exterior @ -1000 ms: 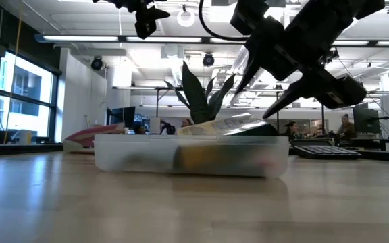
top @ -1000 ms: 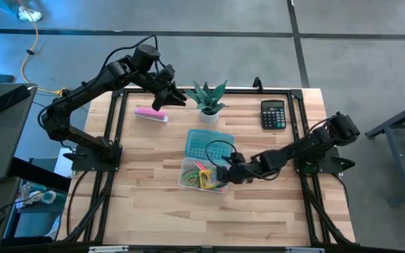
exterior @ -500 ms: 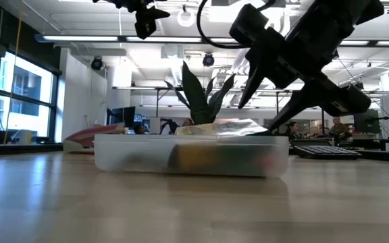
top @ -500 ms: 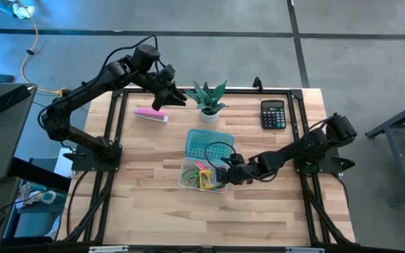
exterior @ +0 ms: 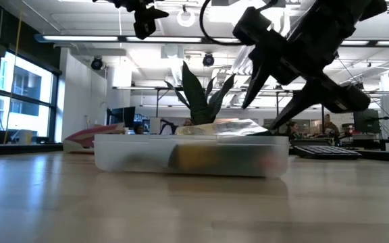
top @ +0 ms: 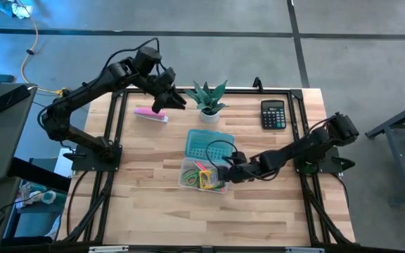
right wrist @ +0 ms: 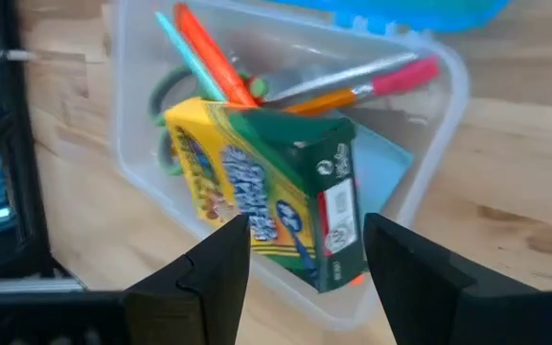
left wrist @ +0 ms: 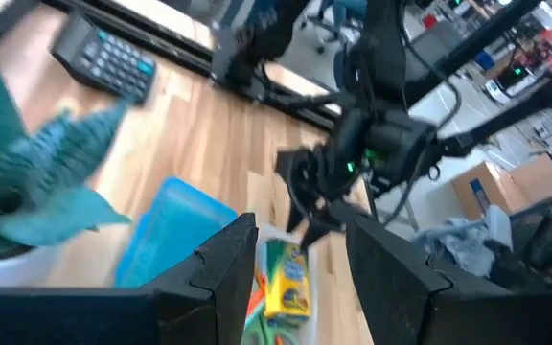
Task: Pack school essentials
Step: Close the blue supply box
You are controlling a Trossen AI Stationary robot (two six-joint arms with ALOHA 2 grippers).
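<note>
High view showed the clear plastic box (top: pixel 204 175) near the middle of the wooden table (top: pixel 153 211), with the right gripper (top: pixel 225 174) hovering just over its right end. Its fingers (right wrist: pixel 405 268) stood apart, open and empty, framing the yellow-green crayon box (right wrist: pixel 276 196), which lay tilted on top of the other things inside the container. Under and beside it lay an orange marker (right wrist: pixel 214 59), a thin green pen (right wrist: pixel 185 57), a pink-tipped orange pencil (right wrist: pixel 372 86), a light-blue note pad (right wrist: pixel 386 168) and the green loops of scissors (right wrist: pixel 169 134). So most of the stationery looked packed already, and the crayon box seemed just put in. The blue lid (top: pixel 209 143) lay just beyond the box, on its far side, not yet on; closing the box looked like the main step left. A pale-pink bar (top: pixel 150 114) lay at the far left, a calculator (top: pixel 273 114) at the far right, and a potted plant (top: pixel 209 98) between them. The left gripper (top: pixel 175 100) waited raised above the far left of the table, near the plant, its fingers (left wrist: pixel 220 273) parted and holding nothing
</note>
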